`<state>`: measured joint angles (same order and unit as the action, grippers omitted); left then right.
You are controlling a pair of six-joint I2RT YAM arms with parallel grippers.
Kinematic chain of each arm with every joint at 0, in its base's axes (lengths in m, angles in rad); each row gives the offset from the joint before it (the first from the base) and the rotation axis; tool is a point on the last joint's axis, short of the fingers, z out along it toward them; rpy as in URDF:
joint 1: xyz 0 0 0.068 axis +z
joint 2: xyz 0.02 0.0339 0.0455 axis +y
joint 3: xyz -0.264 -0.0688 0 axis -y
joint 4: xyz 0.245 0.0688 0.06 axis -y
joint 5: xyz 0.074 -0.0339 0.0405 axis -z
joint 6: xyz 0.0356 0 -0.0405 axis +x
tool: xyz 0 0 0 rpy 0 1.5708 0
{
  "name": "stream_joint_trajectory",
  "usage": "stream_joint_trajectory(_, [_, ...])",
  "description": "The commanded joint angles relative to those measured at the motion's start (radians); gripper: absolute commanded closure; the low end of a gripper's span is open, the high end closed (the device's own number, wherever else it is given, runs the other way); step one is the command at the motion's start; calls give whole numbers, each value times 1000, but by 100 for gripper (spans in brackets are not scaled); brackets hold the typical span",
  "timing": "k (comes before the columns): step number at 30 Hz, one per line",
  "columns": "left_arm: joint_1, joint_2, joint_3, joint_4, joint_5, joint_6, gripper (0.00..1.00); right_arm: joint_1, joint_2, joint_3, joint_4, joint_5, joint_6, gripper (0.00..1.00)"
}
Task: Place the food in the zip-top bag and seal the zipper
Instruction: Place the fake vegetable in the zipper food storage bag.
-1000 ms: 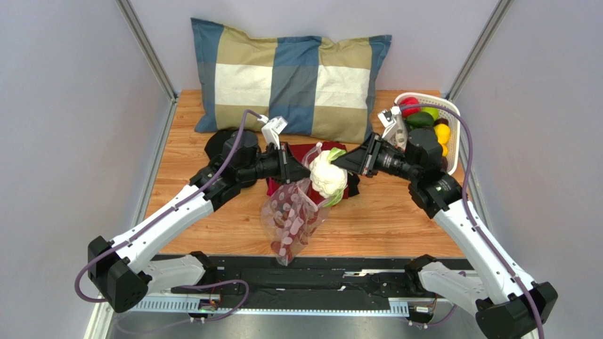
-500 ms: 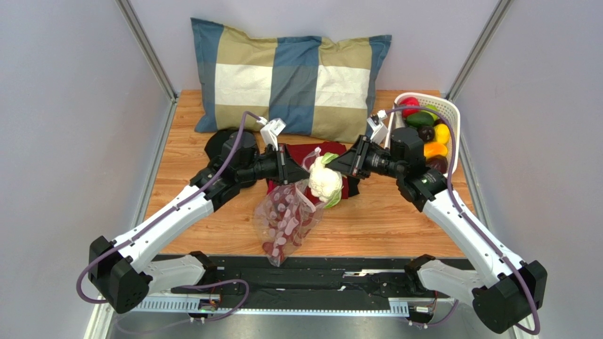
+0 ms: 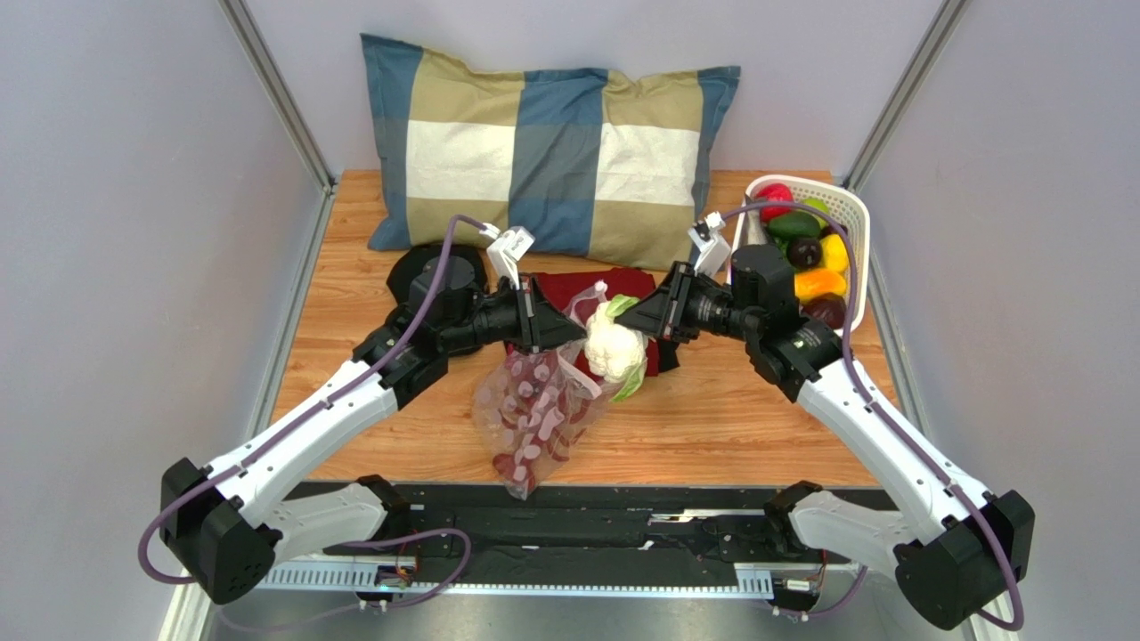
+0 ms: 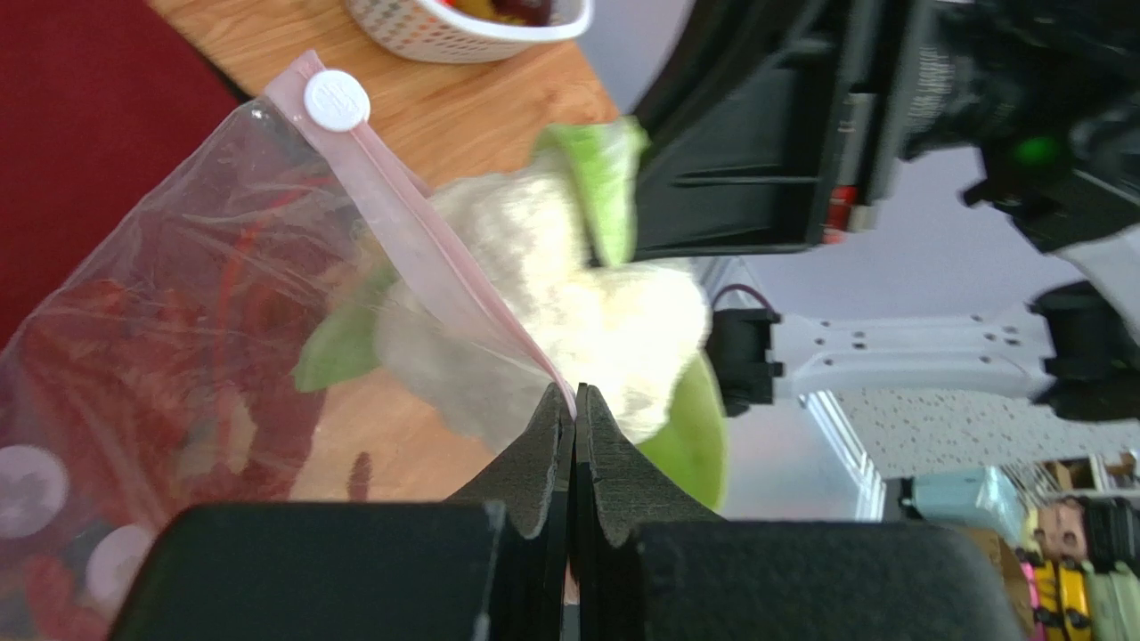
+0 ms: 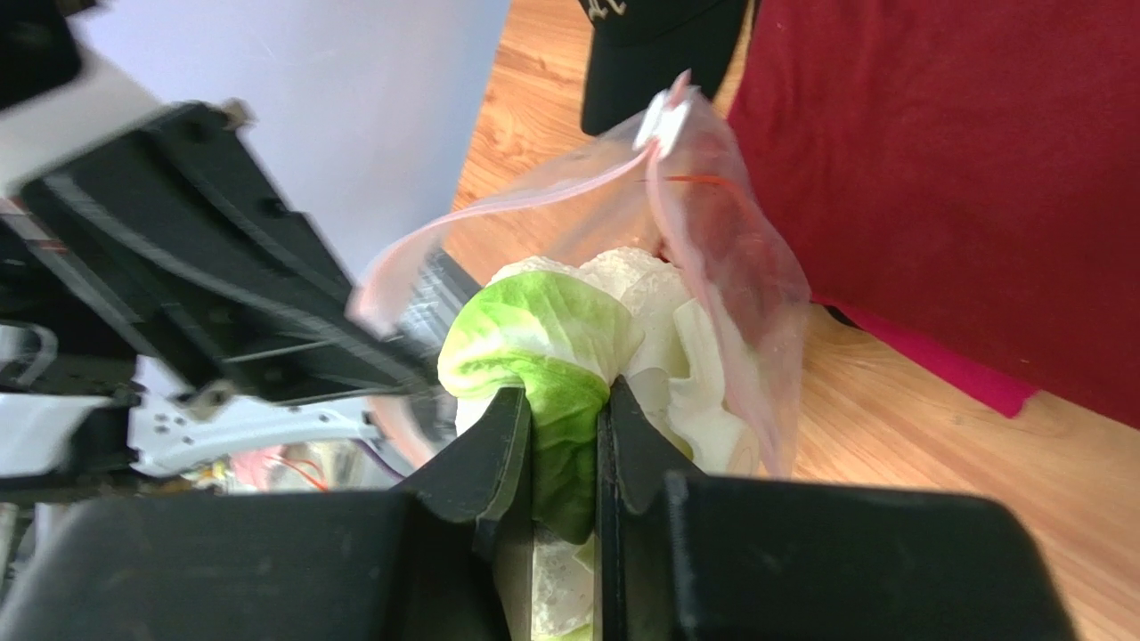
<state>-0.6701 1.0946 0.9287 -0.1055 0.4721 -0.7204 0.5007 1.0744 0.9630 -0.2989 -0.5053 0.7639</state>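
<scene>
Two arms meet in the top view: the left gripper (image 3: 542, 325) lifts the zip-top bag (image 3: 535, 414) by its mouth so it hangs open, and the right gripper (image 3: 634, 318) brings the cauliflower (image 3: 613, 350) to that opening. A red cloth (image 3: 562, 285) lies beneath, a pillow (image 3: 549, 147) behind, and the basket (image 3: 857, 214) of other food (image 3: 803, 250) sits far right.

Left wrist: the jaws are pinched together on the zipper (image 4: 415, 254) edge.

Right wrist: the jaws are clamped on the green leaf (image 5: 542, 347). The head seems partly inside, with the bag's lip possibly snagging it.
</scene>
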Motion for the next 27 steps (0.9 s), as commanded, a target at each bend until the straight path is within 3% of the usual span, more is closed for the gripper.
stream_joint_trajectory(1, [-29,-64,38,178,120,-31,100,-5,-33,31,-81,33,-169,100])
stream_joint_trajectory(6, [-34,-41,35,234,181,-53,100,-8,4,54,-42,-18,-121,100])
stream_joint_trajectory(15, [-45,-42,-4,357,227,-116,100,2,19,14,329,-69,284,100])
stream_joint_trajectory(23, [-46,-55,-10,356,209,-119,100,-2,7,88,202,68,455,100])
stream_joint_trajectory(27, [-46,-56,-18,363,198,-135,100,12,10,123,126,88,453,100])
